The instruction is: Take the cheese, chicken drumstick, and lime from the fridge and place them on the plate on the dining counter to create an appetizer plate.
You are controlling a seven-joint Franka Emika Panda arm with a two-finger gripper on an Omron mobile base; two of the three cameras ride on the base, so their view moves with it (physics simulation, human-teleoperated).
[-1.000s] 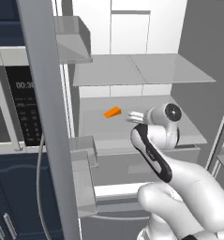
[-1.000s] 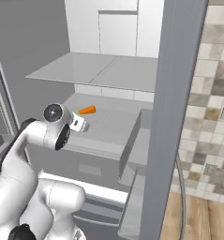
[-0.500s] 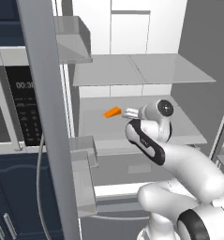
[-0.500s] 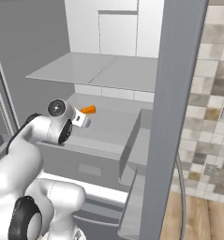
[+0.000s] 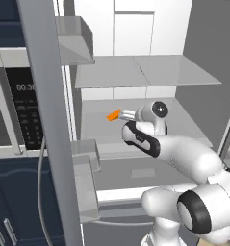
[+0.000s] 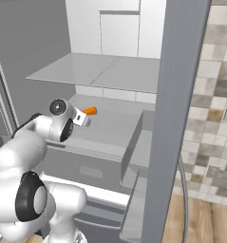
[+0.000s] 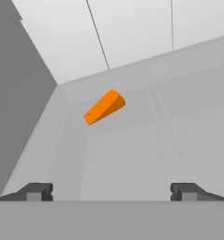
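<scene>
The gripper (image 7: 111, 192) is wide open and holds nothing. The cheese (image 7: 104, 107) sits near 12 o'clock on the fridge (image 5: 150, 72) shelf. Go forward slowly, put 1 finger on each side, then squeeze.

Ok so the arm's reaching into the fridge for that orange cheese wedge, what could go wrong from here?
The cheese lies ahead of the open gripper and left of its centre line in the hand view, so a straight advance might clip it with one finger and nudge it deeper along the shelf. It also lies skewed to the fingers, so they could close on the sloped faces and squeeze it out. The upper shelf sits just above the wrist, so lifting early might bump it.
</scene>
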